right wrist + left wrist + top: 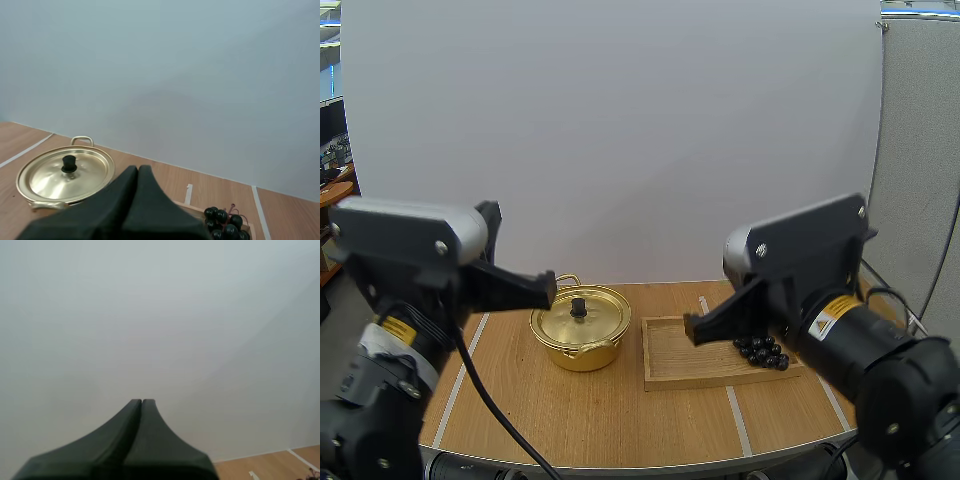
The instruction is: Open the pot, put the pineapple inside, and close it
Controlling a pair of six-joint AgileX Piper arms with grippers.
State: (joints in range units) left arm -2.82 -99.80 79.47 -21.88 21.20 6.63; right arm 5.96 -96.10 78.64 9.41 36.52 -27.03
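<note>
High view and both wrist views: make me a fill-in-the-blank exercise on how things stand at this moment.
The gold pot has its ____ on. The dark grapes lie in the wooden ____. The left gripper and right gripper each have their jaws ____, holding nothing.
Missing words: lid; tray; shut.
</note>
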